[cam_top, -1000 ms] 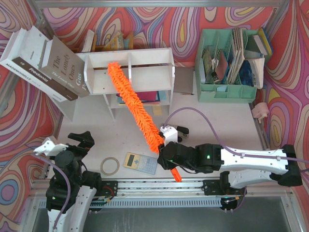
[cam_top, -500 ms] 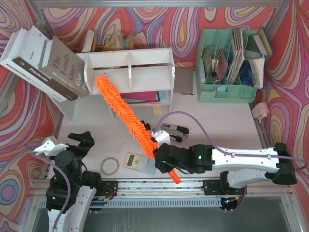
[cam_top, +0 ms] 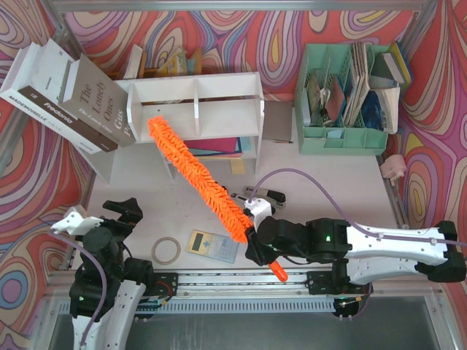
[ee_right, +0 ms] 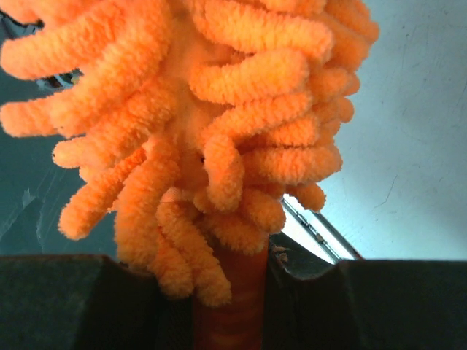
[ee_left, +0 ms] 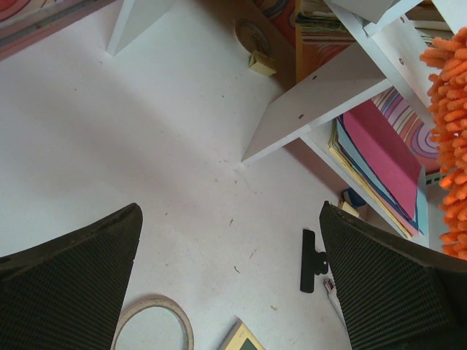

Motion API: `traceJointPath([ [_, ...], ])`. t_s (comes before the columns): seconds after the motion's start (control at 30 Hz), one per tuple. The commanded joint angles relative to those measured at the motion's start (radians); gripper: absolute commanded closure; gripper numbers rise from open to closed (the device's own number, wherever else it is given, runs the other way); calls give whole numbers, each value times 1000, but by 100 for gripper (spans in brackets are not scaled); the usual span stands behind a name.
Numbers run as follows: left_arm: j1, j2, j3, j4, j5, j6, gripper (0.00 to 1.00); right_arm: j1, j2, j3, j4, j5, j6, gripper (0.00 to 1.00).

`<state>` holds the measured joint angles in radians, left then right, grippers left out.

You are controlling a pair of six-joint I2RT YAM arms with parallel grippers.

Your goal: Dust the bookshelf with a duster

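The white bookshelf point(cam_top: 219, 86) stands at the back middle of the table; its boards also show in the left wrist view point(ee_left: 321, 95). My right gripper point(cam_top: 257, 244) is shut on the orange handle of the duster point(cam_top: 193, 173). The fluffy orange head slants up and left, and its tip lies at the front of the shelf's upper left compartment. In the right wrist view the duster point(ee_right: 197, 124) fills the frame above my right gripper point(ee_right: 228, 321). My left gripper point(ee_left: 233, 292) is open and empty above the table at the near left, seen from above too point(cam_top: 120, 215).
Large books point(cam_top: 69, 95) lean at the shelf's left. A mint-green organizer point(cam_top: 343, 98) stands at the back right. A stapler point(cam_top: 266, 194), a calculator point(cam_top: 211, 246), a tape ring point(cam_top: 166, 250) and a black clip point(ee_left: 312, 261) lie on the table.
The duster tip swung from the shelf's top edge down and left to the upper left compartment. Then my right arm pulled slightly right, and the handle end shifted right.
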<state>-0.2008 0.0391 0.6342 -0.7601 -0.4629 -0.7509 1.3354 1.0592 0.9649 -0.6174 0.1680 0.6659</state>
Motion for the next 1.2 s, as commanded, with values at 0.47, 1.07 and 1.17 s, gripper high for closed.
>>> traceJointPath([
  [0.47,8,8,-12,19,10,14,2,73,-46,-128,-24,156,97,100],
  [1.07,8,6,-11,17,11,12,2,73,2,-122,-28,269,202,100],
  [1.17,8,6,-12,18,11,13,2,73,-4,-122,-9,264,198,100],
])
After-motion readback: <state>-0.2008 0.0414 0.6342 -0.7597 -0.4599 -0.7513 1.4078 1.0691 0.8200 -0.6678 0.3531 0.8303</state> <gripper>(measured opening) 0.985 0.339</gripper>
